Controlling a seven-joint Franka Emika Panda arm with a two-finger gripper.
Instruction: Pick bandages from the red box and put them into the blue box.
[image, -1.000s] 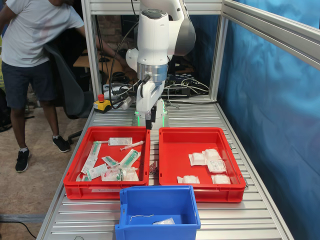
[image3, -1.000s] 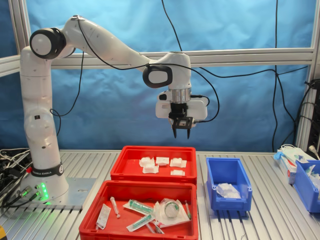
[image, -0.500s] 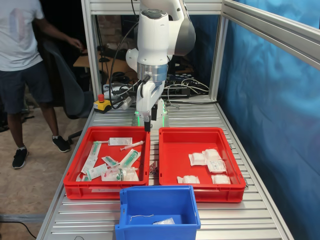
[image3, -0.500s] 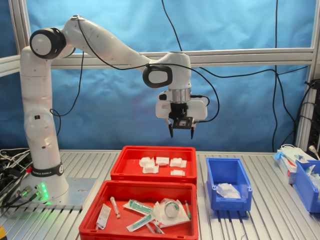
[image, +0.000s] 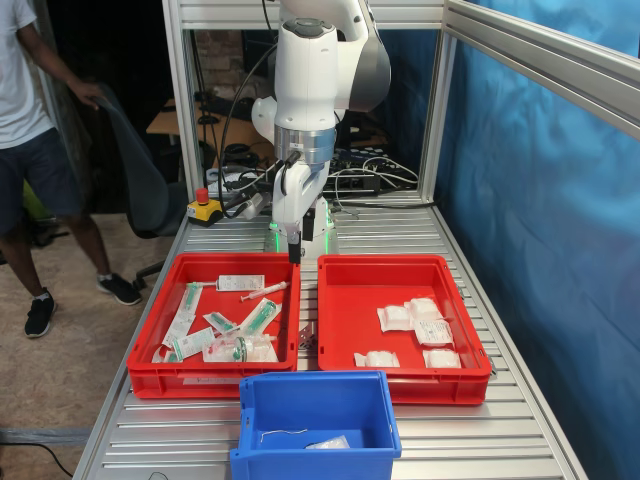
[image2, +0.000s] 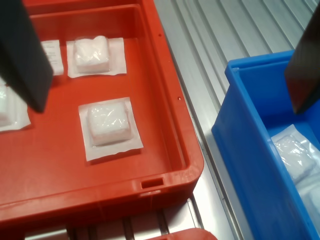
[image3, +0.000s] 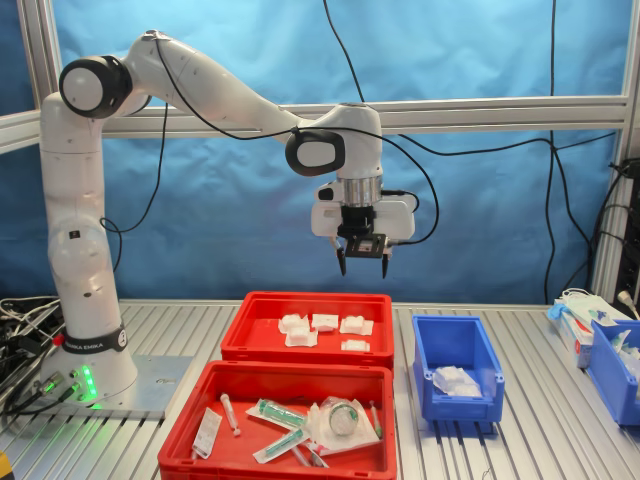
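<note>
My gripper (image3: 362, 268) hangs open and empty, high above the gap between the red box (image3: 240, 340) and the blue box (image3: 428, 352). Several white bandages (image3: 325, 322) lie in the red box (image: 340, 330), grouped toward the first exterior view's right (image: 421, 309). In the wrist view one bandage (image2: 107, 125) lies near the red box's corner (image2: 172, 150), and the dark fingers (image2: 22, 55) frame the picture on either side. The blue box (image2: 250, 150) holds some bandages (image2: 300, 160), which also show in both exterior views (image3: 457, 380) (image: 330, 442).
A twin red tray (image: 150, 365) with syringes and green-printed packets sits beside the red box. A person (image: 30, 130) stands at the first exterior view's left. Aluminium frame posts (image: 183, 130) ring the table. Another blue bin (image3: 610, 365) stands at the second exterior view's right.
The gripper's fingers have spread from about half open to fully open, while the arm has stayed in place. The person has stepped further to the first exterior view's left.
</note>
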